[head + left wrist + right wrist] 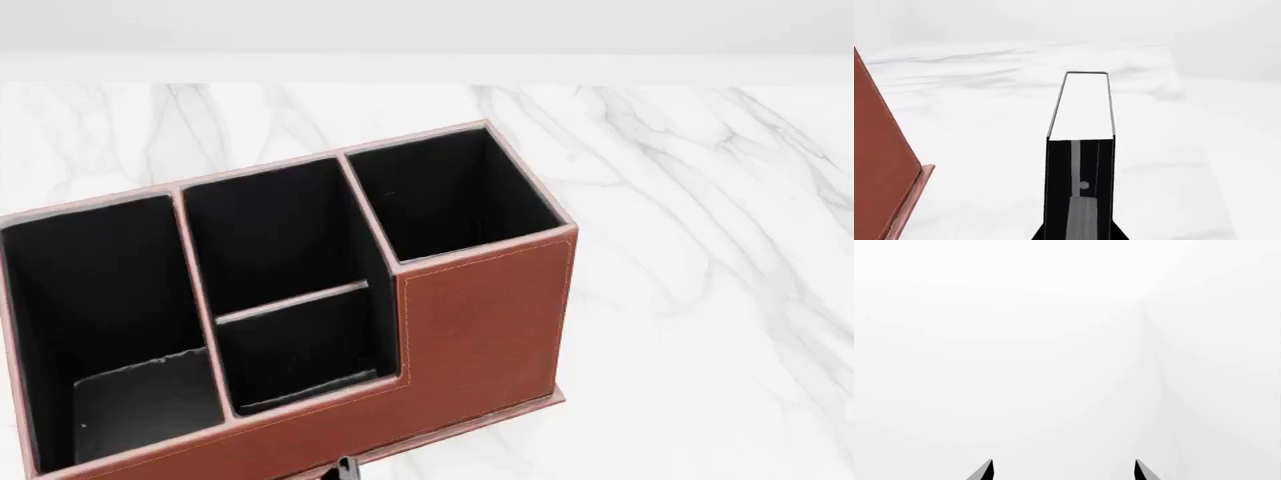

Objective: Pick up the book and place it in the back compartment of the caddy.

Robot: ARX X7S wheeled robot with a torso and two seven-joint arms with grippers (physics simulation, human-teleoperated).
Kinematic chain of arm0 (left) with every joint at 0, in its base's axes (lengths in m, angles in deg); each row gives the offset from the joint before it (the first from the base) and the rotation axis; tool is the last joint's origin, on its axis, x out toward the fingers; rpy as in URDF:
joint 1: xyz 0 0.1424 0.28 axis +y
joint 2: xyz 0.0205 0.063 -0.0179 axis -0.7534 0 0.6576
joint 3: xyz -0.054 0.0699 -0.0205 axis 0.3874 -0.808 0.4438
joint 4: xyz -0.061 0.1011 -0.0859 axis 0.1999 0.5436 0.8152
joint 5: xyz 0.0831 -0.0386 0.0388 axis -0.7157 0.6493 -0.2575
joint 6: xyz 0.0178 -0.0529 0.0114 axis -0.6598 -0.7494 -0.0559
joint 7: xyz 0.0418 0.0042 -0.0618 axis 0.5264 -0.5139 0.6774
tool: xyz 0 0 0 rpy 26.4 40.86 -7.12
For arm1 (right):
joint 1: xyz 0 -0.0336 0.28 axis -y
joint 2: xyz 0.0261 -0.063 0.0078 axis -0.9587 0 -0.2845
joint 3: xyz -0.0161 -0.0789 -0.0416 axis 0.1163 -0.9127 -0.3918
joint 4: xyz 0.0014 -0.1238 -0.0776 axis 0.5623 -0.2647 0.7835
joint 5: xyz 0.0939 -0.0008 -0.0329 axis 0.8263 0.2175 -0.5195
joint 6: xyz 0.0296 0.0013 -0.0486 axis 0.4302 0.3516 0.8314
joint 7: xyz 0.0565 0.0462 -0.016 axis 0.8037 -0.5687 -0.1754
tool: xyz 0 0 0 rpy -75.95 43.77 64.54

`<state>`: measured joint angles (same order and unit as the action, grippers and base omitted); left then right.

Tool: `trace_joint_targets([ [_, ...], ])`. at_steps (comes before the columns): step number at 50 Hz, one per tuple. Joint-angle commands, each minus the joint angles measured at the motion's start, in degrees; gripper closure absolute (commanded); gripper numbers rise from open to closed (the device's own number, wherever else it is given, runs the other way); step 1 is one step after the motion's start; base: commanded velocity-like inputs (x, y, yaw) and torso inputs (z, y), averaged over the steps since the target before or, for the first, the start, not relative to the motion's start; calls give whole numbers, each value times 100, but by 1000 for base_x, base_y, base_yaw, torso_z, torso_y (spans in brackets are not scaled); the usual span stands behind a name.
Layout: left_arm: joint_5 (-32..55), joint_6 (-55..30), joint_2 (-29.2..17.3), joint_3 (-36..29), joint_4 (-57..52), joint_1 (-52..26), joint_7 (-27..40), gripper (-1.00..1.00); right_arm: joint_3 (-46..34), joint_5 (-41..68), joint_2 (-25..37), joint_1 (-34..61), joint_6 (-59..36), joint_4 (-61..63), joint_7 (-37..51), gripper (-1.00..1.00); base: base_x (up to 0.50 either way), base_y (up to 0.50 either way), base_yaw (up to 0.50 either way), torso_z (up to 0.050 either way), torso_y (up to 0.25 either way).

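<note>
The black book [1079, 165] with white page edges stands out from between the jaws of my left gripper [1079, 236], which is shut on it. The reddish-brown caddy [487, 320] fills the head view, and its brown wall [881, 165] lies beside the book in the left wrist view. Its middle section is split by a thin divider [294, 300], and the back compartment [274, 228] is the black-lined half beyond it. A small dark tip [347, 468] pokes up at the caddy's near side. My right gripper [1063, 470] is open and empty, facing plain white.
The caddy stands on a white marble table [694, 200]. A tall square end pocket [447, 195] is at its right and a long pocket [94, 310] at its left. The low front middle pocket [300, 355] faces me.
</note>
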<state>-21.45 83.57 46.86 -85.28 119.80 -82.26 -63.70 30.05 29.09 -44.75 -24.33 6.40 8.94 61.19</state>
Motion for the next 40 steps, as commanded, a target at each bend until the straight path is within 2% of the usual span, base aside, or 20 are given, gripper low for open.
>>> trace_joint_targets([
  [1, 11, -713, -1015, -138, -1974, 85, 929, 100, 5, 14, 15, 0, 14, 4, 27, -100, 0, 0, 0, 0, 0],
  [17, 17, -1219, -1874, -24, -3294, 74, 1651, 100, -1, 13, 33, -8, 8, 21, 51, -100, 0, 0, 0, 0, 1],
  [40, 246, -1323, -2562, 282, -4243, 132, 2114, 100, -40, -17, 25, 41, -24, -21, 67, -100, 0, 0, 0, 0, 1],
])
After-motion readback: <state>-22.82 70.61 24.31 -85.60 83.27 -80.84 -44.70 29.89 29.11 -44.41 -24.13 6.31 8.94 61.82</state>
